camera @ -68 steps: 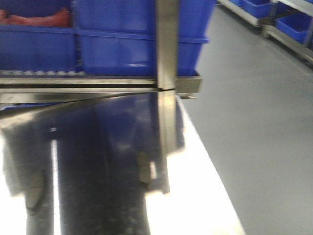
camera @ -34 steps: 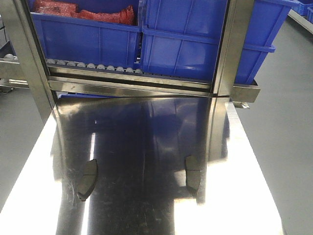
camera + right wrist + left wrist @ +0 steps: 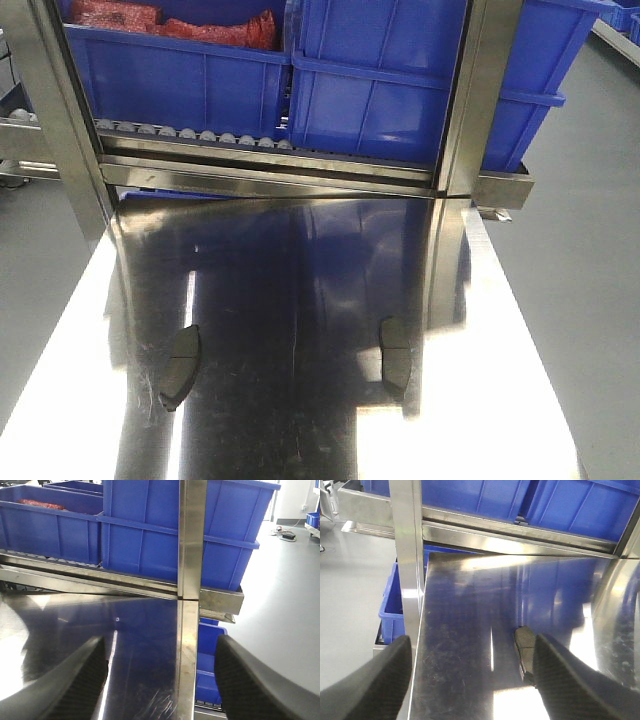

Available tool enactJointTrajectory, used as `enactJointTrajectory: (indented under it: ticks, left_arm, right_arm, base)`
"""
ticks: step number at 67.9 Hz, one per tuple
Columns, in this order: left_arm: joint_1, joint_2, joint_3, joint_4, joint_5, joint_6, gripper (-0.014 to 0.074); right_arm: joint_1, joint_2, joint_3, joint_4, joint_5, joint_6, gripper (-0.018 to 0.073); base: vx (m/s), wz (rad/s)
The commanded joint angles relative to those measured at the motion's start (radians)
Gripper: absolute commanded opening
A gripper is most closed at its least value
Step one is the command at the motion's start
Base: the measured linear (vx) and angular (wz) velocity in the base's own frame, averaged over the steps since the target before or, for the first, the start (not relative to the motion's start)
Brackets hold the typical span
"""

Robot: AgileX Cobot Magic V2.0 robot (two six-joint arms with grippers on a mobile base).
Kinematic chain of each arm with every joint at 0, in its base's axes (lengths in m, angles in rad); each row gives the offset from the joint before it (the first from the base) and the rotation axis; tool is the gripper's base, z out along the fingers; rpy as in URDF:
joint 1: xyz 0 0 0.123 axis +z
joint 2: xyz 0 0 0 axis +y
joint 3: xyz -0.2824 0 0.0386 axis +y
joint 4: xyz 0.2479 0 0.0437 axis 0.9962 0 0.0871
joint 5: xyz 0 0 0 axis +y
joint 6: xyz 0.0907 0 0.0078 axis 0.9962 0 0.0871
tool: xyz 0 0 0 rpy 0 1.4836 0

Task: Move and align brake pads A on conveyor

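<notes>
Left gripper [image 3: 472, 641] and right gripper [image 3: 161, 641] both hang spread wide over the steel tabletop [image 3: 300, 250], with nothing between their fingers. A second ago the front view was blurred and swung aside; we now log a steady frame, unchanged over the last half second. One of the brake pads A [image 3: 180, 367] lies flat toward the table's left edge and a second pad [image 3: 395, 352] toward its right edge, well apart. We judge the approach finished and picking not yet begun; the conveyor is in view.
</notes>
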Motion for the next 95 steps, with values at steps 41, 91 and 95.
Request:
enactJointTrajectory:
  ticks: [41, 91, 95]
  left_arm:
    - [-0.004, 0.012, -0.025, -0.007, -0.076, -0.006, 0.0503]
    - [-0.004, 0.154, -0.137, -0.05, 0.055, -0.006, 0.0503]
    - [-0.004, 0.234, -0.194, -0.05, 0.086, -0.004, 0.0503]
  right_arm:
    - [-0.002, 0.013, -0.023, -0.006, -0.077, 0.0, 0.0453]
    - [-0.002, 0.013, -0.023, -0.006, -0.076, 0.0, 0.0453]
    - [-0.002, 0.013, -0.023, -0.006, -0.076, 0.0, 0.0453]
  base:
    - [0.0, 0.0]
    - [0.0, 0.0]
    - [0.0, 0.0]
